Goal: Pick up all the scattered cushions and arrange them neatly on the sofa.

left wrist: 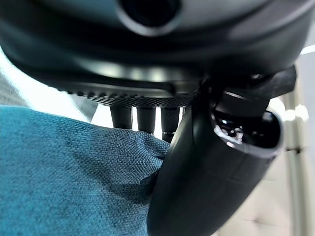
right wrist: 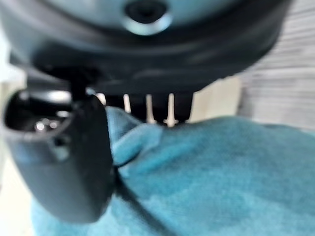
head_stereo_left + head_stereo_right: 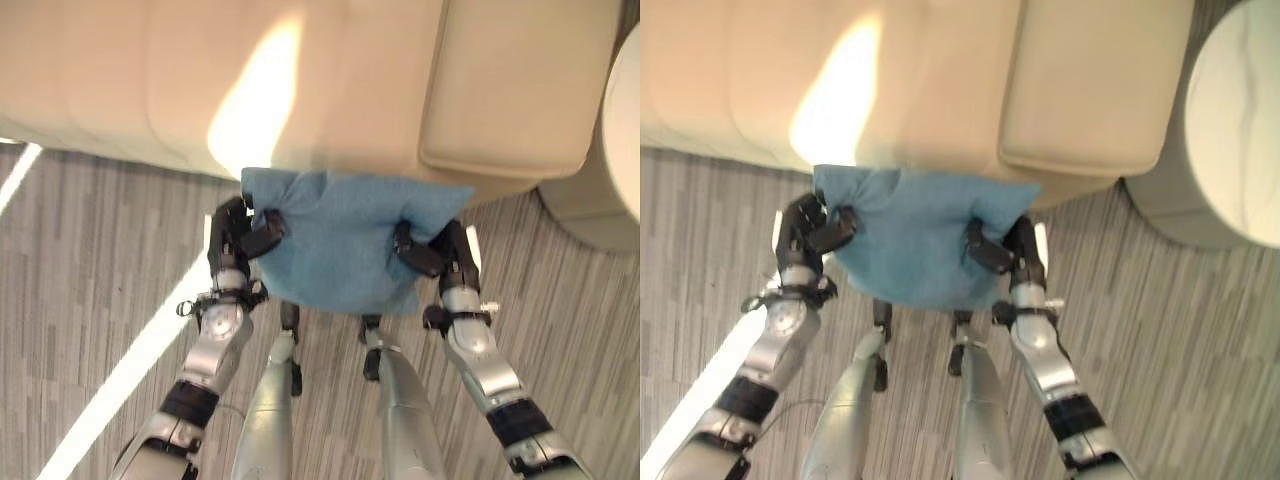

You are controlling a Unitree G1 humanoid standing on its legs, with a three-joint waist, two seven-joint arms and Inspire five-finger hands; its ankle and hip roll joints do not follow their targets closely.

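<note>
While both hands, left hand [image 3: 240, 235] and right hand [image 3: 432, 248], pinch blue cushion [image 3: 340, 235] edges, cushion overlaps sofa [image 3: 330, 80] front edge.

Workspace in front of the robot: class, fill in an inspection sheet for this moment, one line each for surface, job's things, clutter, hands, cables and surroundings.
Surface: grey striped floor with a bright streak of light across it.
Job's things: one blue cushion, held up at the front edge of the beige sofa, not yet on the seat.
Clutter: nothing seen.
Hands: left hand pinches the cushion's left edge between thumb and fingers; right hand pinches its right edge the same way.
Cables: a thin one by the left forearm, over the floor.
Surroundings: sofa armrest; a pale rounded piece of furniture beside it.
</note>
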